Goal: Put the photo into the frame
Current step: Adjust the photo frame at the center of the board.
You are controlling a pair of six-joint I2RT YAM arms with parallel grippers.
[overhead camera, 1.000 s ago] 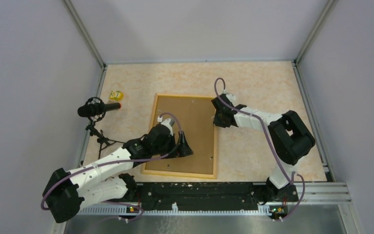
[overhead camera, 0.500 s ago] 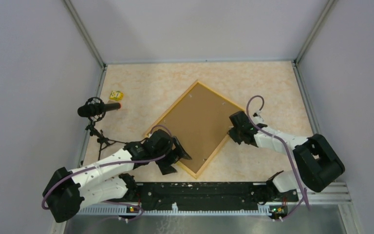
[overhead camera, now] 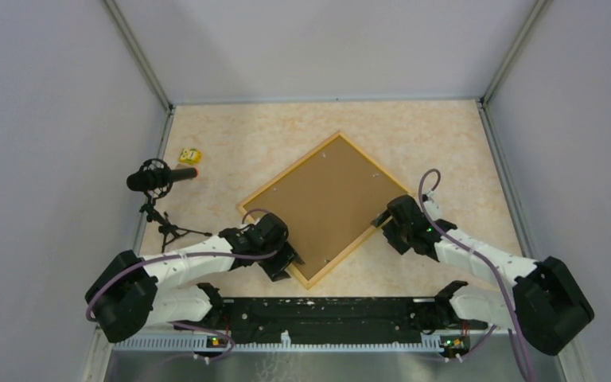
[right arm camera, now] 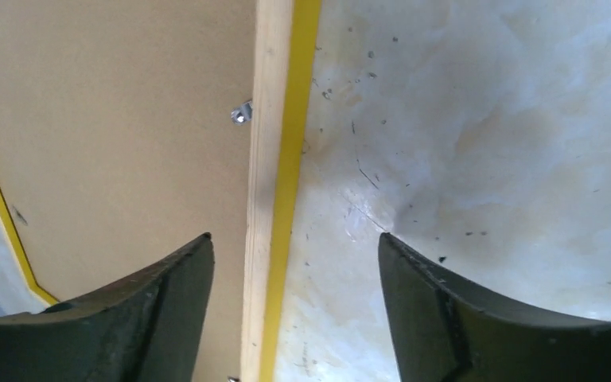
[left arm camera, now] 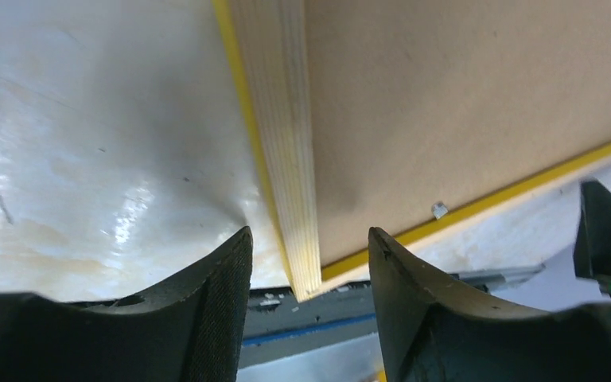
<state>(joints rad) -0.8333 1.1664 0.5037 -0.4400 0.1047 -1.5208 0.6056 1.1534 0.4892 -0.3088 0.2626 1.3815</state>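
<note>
From above I see the frame [overhead camera: 290,170] lying flat on the table [overhead camera: 445,143], face down and turned so that its corners point like a diamond. Its brown backing [overhead camera: 324,203] faces up and fills the yellow border.

The left gripper [overhead camera: 285,261] sits at the frame's nearest corner. In the left wrist view its fingers [left arm camera: 207,302] stand apart on either side of the pale wooden edge, which ends in that corner between them. There is a gap on each side, so nothing is clamped. A small metal tab [left arm camera: 439,210] sits on the backing near the yellow border.

The right gripper [overhead camera: 388,220] is at the frame's right corner. In the right wrist view its fingers [right arm camera: 167,310] are also spread, straddling the wooden edge with bare backing on one side and bare table on the other. From these angles I can't be sure whether either fingertip brushes the wood lower down. Another tab [right arm camera: 241,113] shows just beside the edge.

Off to the left stands a microphone [overhead camera: 163,177] on a small tripod, with a small yellow object [overhead camera: 189,155] behind it.
</note>
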